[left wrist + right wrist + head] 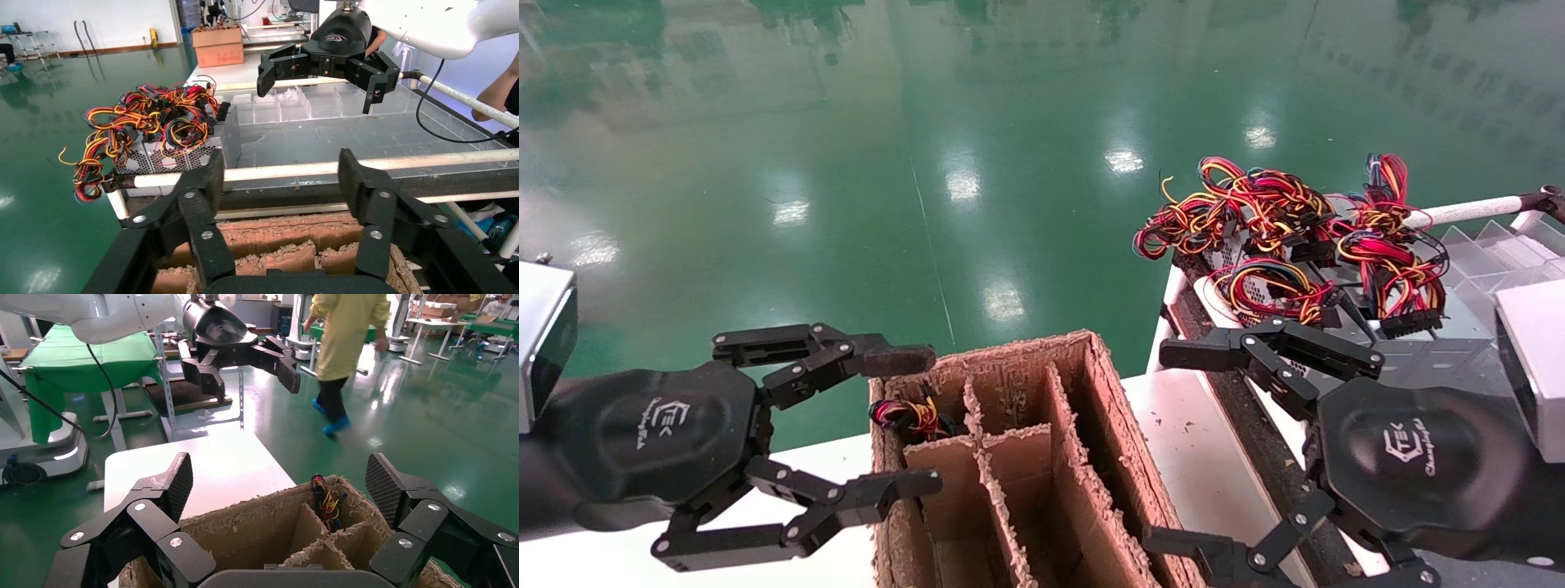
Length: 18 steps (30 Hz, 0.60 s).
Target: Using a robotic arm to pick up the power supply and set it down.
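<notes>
Both tools spread wide: left tool (911, 420), right tool (1173, 445), flanking cardboard box (1026, 457).

Each pincer, left (919, 420) and right (1177, 445), is built from black linkage bars pinned with silver screws, and its rounded black housing is marked with a white logo. Ribbed finger pads (382, 487) are seen. White arm tubing (440, 24) is trailed by a black cable (428, 116).

A factory or workshop floor: glossy green epoxy floor (977, 147) mirroring ceiling lights, white worktables (202, 468), a metal-framed bench under green cloth (73, 364), stacked cardboard cartons (217, 46), a worker in a yellow coat (346, 337) and blue shoe covers.
</notes>
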Tool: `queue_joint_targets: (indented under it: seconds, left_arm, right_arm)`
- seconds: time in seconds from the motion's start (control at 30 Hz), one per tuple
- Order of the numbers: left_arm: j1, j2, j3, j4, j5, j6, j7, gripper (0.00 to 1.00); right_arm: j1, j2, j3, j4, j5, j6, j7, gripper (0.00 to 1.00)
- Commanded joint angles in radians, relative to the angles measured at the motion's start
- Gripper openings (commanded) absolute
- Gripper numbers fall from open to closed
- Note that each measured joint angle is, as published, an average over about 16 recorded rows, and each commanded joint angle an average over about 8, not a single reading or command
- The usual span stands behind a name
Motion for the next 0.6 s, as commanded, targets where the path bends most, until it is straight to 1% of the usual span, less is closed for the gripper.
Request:
queue_joint_targets:
  seconds: [0.03, 0.6]
  left_arm:
    - [0.0, 0.0, 0.0, 0.0, 0.0, 0.0, 0.0, 0.0]
    - [0.0, 0.0, 0.0, 0.0, 0.0, 0.0, 0.0, 0.0]
  right_arm:
    - [0.0, 0.0, 0.0, 0.0, 0.0, 0.0, 0.0, 1.0]
    - [0.0, 0.0, 0.0, 0.0, 0.0, 0.0, 0.0, 1.0]
